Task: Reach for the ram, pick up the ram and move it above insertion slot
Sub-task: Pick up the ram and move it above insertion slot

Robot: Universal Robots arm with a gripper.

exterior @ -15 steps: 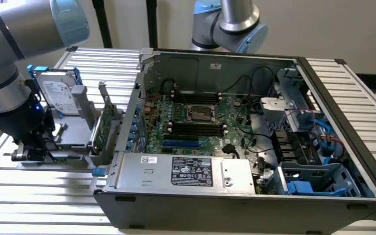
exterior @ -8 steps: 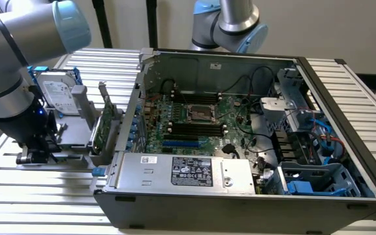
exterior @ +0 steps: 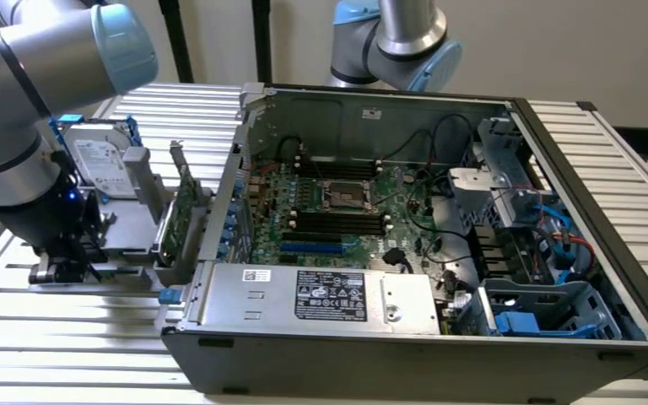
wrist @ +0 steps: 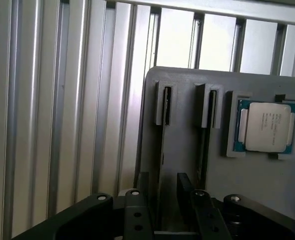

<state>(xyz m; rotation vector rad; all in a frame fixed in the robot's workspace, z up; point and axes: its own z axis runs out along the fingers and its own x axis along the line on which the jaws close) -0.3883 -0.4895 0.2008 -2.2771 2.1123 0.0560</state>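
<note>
The ram (wrist: 161, 150) stands on edge in a slot of the grey holder (wrist: 187, 85), so I see it as a thin dark strip. My gripper (wrist: 162, 189) is open and low over the holder, with one dark finger on each side of the ram's edge and a gap left to each. In the exterior view the gripper (exterior: 63, 268) sits at the left, beside the open computer case (exterior: 414, 337). The motherboard's black memory slots (exterior: 341, 224) lie inside the case, well off to the exterior view's right of the gripper.
A silver processor (wrist: 266, 126) rests in a pocket of the holder, beside a second slot (wrist: 211, 107). A hard drive with blue rails (exterior: 105, 164) stands upright behind the gripper, and a green expansion card (exterior: 183, 211) stands upright between gripper and case. Ribbed metal table (exterior: 77, 337) surrounds everything.
</note>
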